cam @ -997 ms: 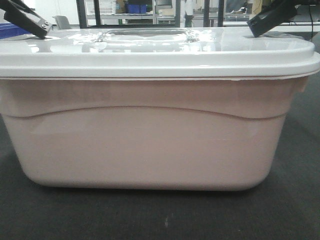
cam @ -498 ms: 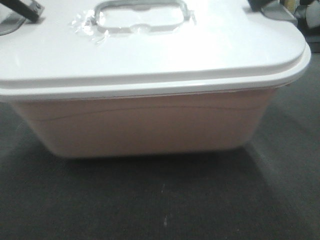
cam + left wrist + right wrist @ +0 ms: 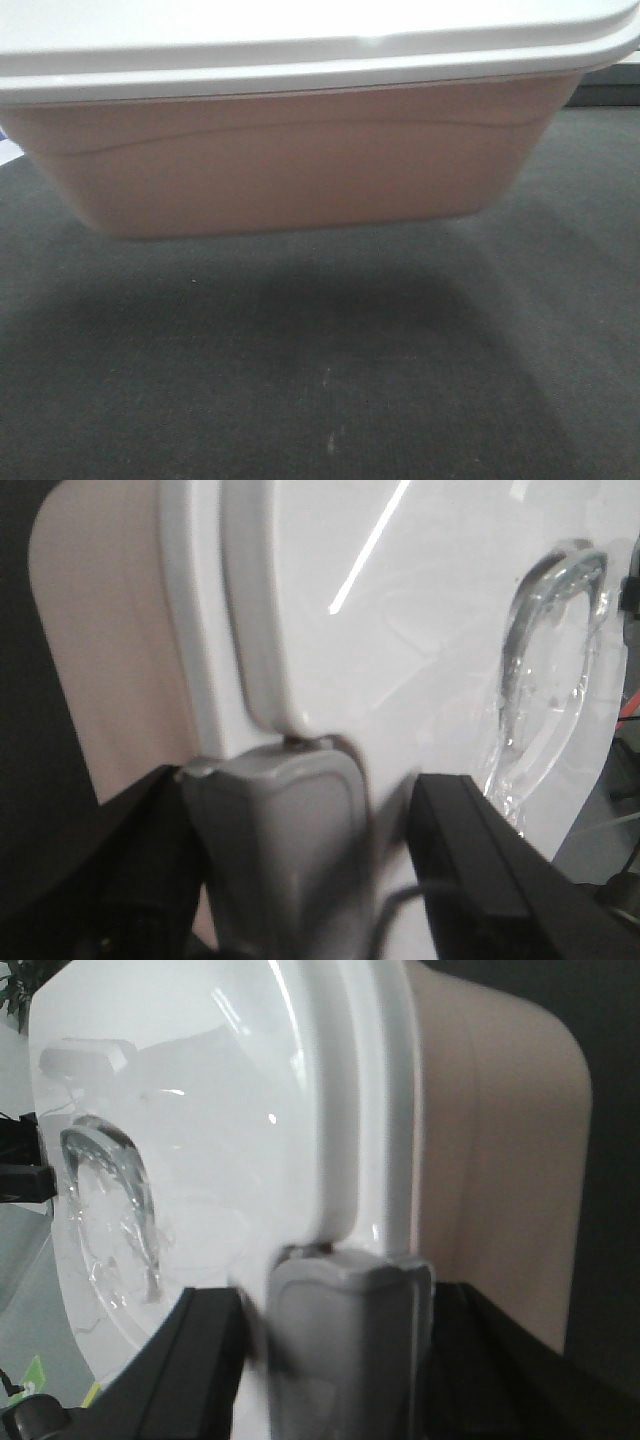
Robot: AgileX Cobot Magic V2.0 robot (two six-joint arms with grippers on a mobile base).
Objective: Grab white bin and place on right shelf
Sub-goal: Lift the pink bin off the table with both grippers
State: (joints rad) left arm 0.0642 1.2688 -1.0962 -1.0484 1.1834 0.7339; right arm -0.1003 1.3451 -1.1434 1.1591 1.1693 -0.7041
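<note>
The white bin (image 3: 300, 170), a pinkish tub with a glossy white lid (image 3: 300, 40), hangs above the dark floor, and its shadow lies below it. In the left wrist view my left gripper (image 3: 290, 870) is shut over the bin's end. Its black fingers (image 3: 470, 870) straddle the grey latch (image 3: 270, 830), one on the lid and one under the rim. My right gripper (image 3: 340, 1360) holds the opposite end the same way round its grey latch (image 3: 345, 1330). The lid's recessed handle (image 3: 550, 680) lies between the two. The right shelf is out of view.
Dark grey carpet (image 3: 330, 390) fills the front view beneath the bin. A blue-white scrap (image 3: 6, 152) shows at the left edge. Neither gripper appears in the front view.
The bin has risen off the floor and closer to the front camera. Its lid top and both grippers have passed out of the top of that view.
</note>
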